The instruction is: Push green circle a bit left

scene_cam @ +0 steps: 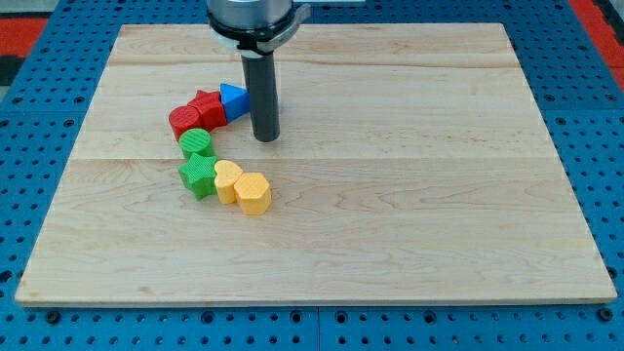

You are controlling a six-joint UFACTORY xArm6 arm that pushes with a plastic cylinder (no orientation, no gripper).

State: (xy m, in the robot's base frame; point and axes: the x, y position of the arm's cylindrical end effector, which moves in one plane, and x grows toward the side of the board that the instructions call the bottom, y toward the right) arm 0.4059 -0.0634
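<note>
I have no claw on this rig to report as spread or pressed, only a straight dark rod whose lower end, my tip (266, 137), rests on the pale wooden board (409, 195). Taking the round green circle block (195, 142) as my landmark: my tip stands to its right, near but apart from it, at about the same height in the view. Up and to the circle's right sits a blue triangular block (232, 98), just left of the rod. Two red blocks lie above the circle, a star-like one (207, 106) and a rounded one (184, 121), touching each other. Just below the circle is a green star-shaped block (198, 175), with two yellow blocks (227, 180) (253, 192) trailing down to its right.
</note>
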